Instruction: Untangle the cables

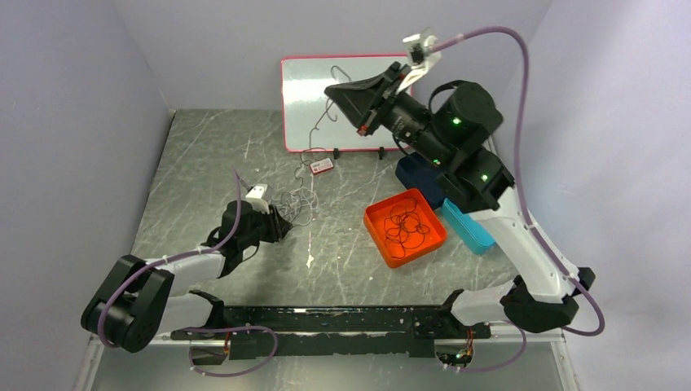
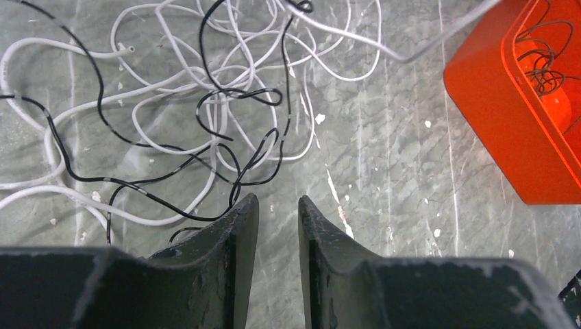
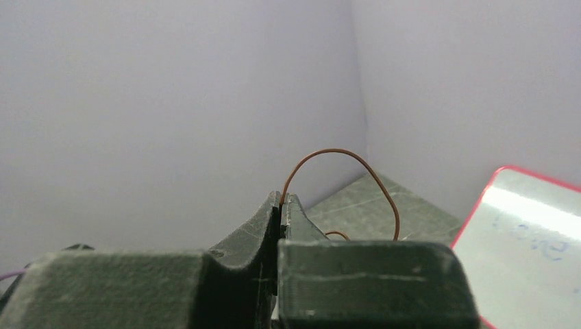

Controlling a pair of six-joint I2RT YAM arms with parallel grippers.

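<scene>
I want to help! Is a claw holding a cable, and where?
The right gripper pinches one cable beside its arching bend; left gripper holds nothing.

The cables [image 2: 205, 103] lie in a loose tangle on the worktop [image 2: 384, 157]: thin white and black wires, looped over and through one another in slack, curly bends. The white ones form wide open loops and the black ones thread across them. One black loop reaches the tip of the left pincer [image 2: 277, 205]. One dark strand [image 3: 342, 154] is pinched in the closed right pincer [image 3: 281, 202], high above the worktop; it arches out of the tips and hangs down toward the tangle. More black coils [image 1: 407, 224] lie curled inside the orange tray [image 1: 373, 224], apart from the tangle.
</scene>
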